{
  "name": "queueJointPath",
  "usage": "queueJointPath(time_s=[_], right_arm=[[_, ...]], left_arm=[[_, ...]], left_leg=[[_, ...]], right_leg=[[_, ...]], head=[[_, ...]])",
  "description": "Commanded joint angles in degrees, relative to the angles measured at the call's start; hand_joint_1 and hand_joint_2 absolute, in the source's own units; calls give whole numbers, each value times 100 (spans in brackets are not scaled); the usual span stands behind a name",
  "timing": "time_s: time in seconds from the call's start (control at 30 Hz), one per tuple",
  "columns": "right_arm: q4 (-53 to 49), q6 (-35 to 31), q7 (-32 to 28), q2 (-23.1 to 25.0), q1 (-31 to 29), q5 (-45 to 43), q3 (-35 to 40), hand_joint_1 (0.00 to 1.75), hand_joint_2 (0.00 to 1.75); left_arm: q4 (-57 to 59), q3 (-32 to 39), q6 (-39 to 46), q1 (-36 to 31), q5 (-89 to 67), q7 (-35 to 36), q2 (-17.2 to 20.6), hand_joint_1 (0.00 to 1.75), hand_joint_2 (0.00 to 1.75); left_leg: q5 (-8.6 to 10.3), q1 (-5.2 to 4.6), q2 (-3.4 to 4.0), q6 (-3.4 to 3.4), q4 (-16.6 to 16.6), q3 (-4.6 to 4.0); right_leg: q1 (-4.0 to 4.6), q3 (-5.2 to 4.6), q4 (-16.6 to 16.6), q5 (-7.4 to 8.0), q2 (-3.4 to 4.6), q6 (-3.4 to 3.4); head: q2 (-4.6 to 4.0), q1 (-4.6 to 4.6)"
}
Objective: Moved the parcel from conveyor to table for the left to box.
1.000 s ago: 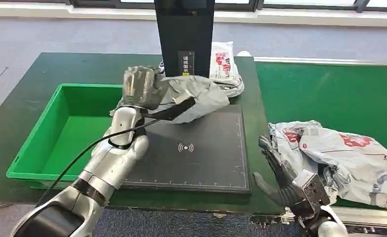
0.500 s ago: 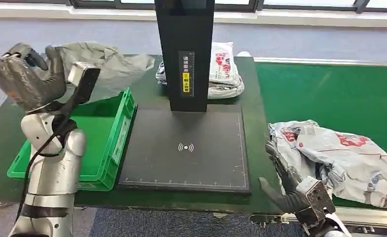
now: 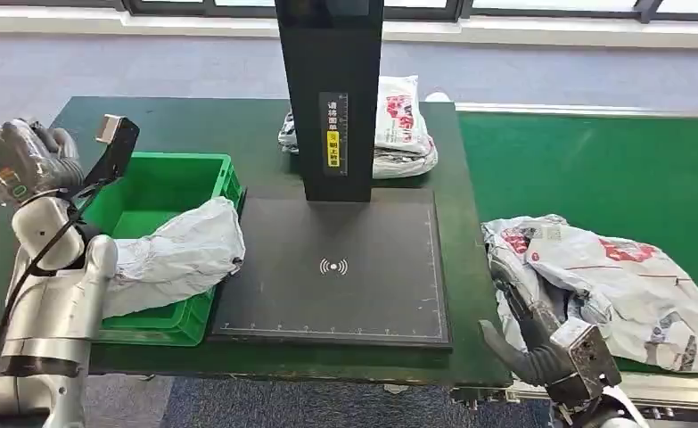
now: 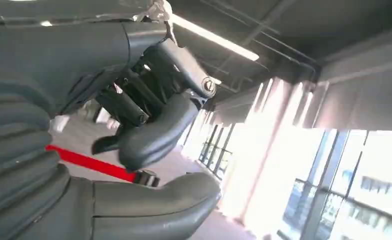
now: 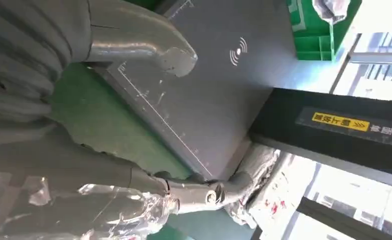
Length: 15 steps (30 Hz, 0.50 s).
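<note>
While the grey parcel (image 3: pixel 180 254) lies in the green bin (image 3: pixel 162 178) with one end draped over its rim, the left hand (image 3: pixel 20 160) hangs raised beside it, fingers (image 4: pixel 153 135) curled and empty. The right hand (image 3: pixel 541 343) rests open against the crumpled parcel (image 3: pixel 612 276) on the conveyor (image 3: pixel 595 169).

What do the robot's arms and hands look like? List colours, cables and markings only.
Both arms are glossy silver with dark bands at the joints. The left hand and right hand are dark grey with ribbed grey covers. A black cable runs along the left arm; a black camera bracket sits at its wrist.
</note>
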Motion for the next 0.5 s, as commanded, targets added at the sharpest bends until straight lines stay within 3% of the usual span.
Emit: queueJointPath(time_s=[0.03, 0.17, 0.43, 0.5], right_arm=[[-56, 120, 42, 123, 133, -113, -427, 0, 175], [-45, 171, 151, 178, 137, 6, -456, 0, 175], [30, 183, 157, 175, 83, 19, -439, 0, 175], [57, -339, 346, 109, 65, 703, -521, 0, 175]], left_arm=[[1367, -758, 289, -334, 109, -929, -235, 0, 0], [421, -981, -46, 73, 173, -1127, -455, 0, 0], [350, -972, -48, 128, 183, -1124, -403, 0, 0], [181, -937, 170, 257, 433, -1307, -493, 0, 0]], left_leg=[[9, 5, -34, -1, -12, 12], [3, 0, -32, 2, -12, 13], [-9, -3, -12, 1, -6, 6], [-9, -1, -12, 1, -4, 4]], right_leg=[[6, 27, -17, 0, -35, -3], [0, 28, -19, -5, -32, 0], [-1, 15, -14, -1, -8, -3], [2, 14, -13, -1, -9, -3]], head=[[2, -2], [2, -2], [2, -2], [2, -2]])
